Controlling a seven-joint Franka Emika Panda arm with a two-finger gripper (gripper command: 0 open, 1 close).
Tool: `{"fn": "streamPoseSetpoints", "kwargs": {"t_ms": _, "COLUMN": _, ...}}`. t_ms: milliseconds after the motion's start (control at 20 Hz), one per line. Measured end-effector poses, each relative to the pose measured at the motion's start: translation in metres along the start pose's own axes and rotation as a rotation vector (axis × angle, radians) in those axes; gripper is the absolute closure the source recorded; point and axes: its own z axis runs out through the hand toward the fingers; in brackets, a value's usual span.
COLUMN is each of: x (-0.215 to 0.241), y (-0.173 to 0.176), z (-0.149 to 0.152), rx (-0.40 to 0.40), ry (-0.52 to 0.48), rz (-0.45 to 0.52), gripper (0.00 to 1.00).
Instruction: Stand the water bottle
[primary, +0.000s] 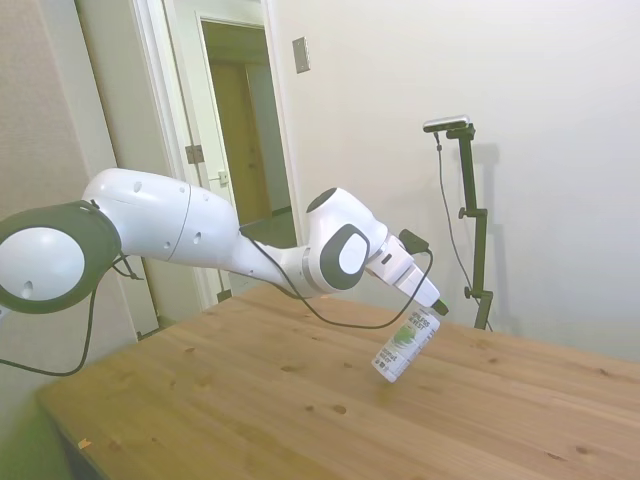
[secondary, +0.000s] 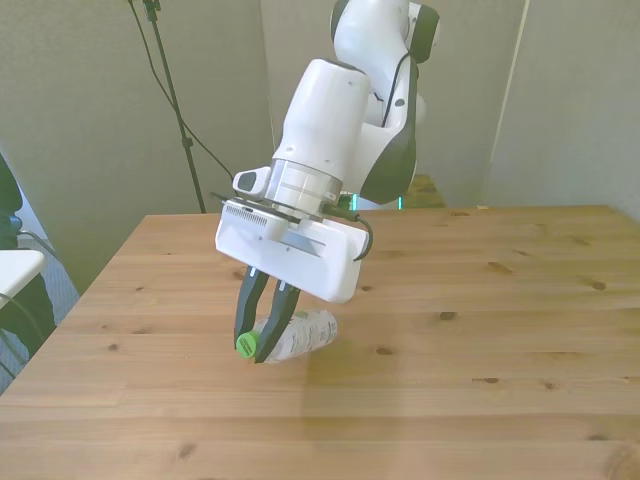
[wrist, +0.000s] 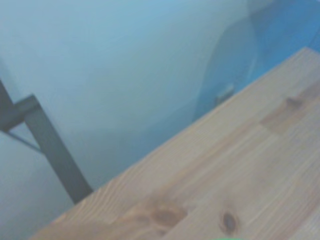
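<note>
The water bottle is a small clear plastic bottle with a white and green label and a green cap. My gripper is shut on its neck just behind the cap. The bottle hangs tilted, cap end up in the side view, its base low over the wooden table near the middle; I cannot tell whether the base touches the wood. The wrist view is blurred and shows the table edge, a wall and a dark stand.
The wooden table has its left edge in the front view well away from the bottle. A doorway stands behind the arm in the side view.
</note>
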Motion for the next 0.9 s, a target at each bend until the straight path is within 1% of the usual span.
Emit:
{"fn": "streamPoseSetpoints", "kwargs": {"t_ms": 200, "x": 0.000, "y": -0.003, "z": -0.014, "rx": 0.094, "ry": 0.153, "rz": 0.017, "gripper": 1.00}}
{"fn": "streamPoseSetpoints", "kwargs": {"t_ms": 450, "x": -0.012, "y": -0.003, "z": -0.014, "rx": 0.171, "ry": 0.320, "rz": 0.025, "gripper": 1.00}}
{"fn": "streamPoseSetpoints", "kwargs": {"t_ms": 600, "x": -0.032, "y": 0.002, "z": -0.015, "rx": 0.178, "ry": 0.357, "rz": 0.023, "gripper": 1.00}}
{"fn": "streamPoseSetpoints", "kwargs": {"t_ms": 800, "x": -0.036, "y": 0.000, "z": -0.022, "rx": 0.225, "ry": 0.399, "rz": 0.042, "gripper": 1.00}}
{"fn": "streamPoseSetpoints", "kwargs": {"t_ms": 900, "x": -0.040, "y": 0.001, "z": -0.019, "rx": 0.236, "ry": 0.420, "rz": 0.045, "gripper": 1.00}}
